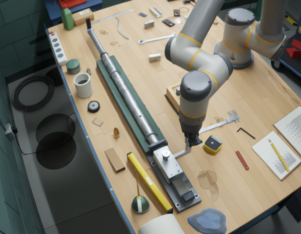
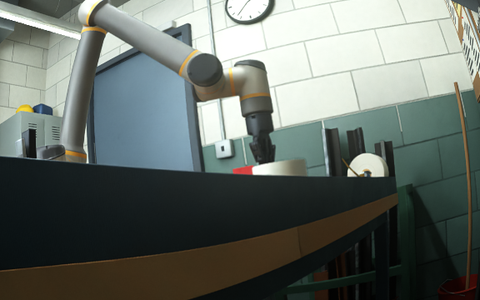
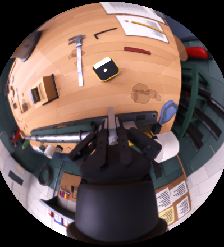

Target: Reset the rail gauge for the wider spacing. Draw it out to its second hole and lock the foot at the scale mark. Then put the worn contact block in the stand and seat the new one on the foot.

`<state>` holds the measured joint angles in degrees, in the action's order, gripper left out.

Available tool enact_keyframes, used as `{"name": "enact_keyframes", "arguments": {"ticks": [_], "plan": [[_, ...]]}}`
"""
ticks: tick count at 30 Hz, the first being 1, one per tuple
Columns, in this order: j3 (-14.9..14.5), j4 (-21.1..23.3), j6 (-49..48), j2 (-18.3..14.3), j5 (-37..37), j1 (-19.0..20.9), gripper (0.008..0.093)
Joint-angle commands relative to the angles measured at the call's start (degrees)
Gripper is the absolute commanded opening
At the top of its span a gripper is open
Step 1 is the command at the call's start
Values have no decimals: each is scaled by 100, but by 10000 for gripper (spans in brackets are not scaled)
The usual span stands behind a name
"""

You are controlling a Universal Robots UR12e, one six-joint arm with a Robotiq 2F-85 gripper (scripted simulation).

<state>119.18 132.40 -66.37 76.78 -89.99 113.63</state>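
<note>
The wooden stand [image 1: 173, 95] [image 3: 43, 91] is partly hidden behind my arm in the side camera. The rail gauge's steel tube [image 1: 121, 87] [image 3: 57, 137] lies on a green pad and ends in a grey foot [image 1: 167, 162] with a round knob [image 1: 166, 153]. A thin metal lever [image 1: 182, 152] [image 3: 112, 126] sticks out sideways from the foot, and my gripper [image 1: 190, 144] [image 2: 262, 157] [image 3: 111, 140] is closed on its outer end. A dark contact block [image 1: 188, 196] sits at the near end of the foot's base plate. A yellow-edged block [image 1: 212, 144] [image 3: 105, 69] lies just right of my gripper.
Behind the gauge a spanner [image 1: 156, 38] and small blocks lie scattered. A caliper [image 1: 219, 123] lies right of my arm, papers and a pencil [image 1: 279, 156] farther right. A yellow level [image 1: 149, 182] runs along the gauge's left side, with a white roll [image 1: 161, 224] at the table's near edge.
</note>
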Motion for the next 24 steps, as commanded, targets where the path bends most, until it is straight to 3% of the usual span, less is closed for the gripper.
{"name": "enact_keyframes", "arguments": {"ticks": [1,14,24], "plan": [[-5,1,0,5,-1,0,220],[-5,1,0,5,-1,0,480],[-5,1,0,5,-1,0,480]]}}
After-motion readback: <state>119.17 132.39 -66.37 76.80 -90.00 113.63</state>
